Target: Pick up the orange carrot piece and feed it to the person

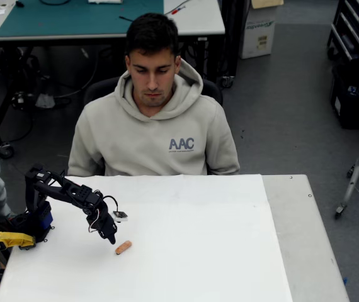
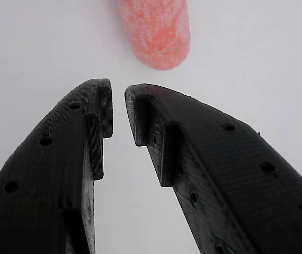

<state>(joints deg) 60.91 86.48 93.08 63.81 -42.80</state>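
The person [image 1: 154,119] in the pale hoodie sits behind the white worktop [image 1: 217,251] and looks down. The black arm [image 1: 66,192] reaches over the worktop from the left of the overhead view. Its tool [image 2: 118,98] is almost closed, with just a thin gap between the tips, and it holds nothing. The orange carrot piece [image 1: 123,247] lies flat on the worktop, just past the tips. Its long side runs slanted, up to the right. I think the tool should open wider, go down over the middle, and squeeze across the short side.
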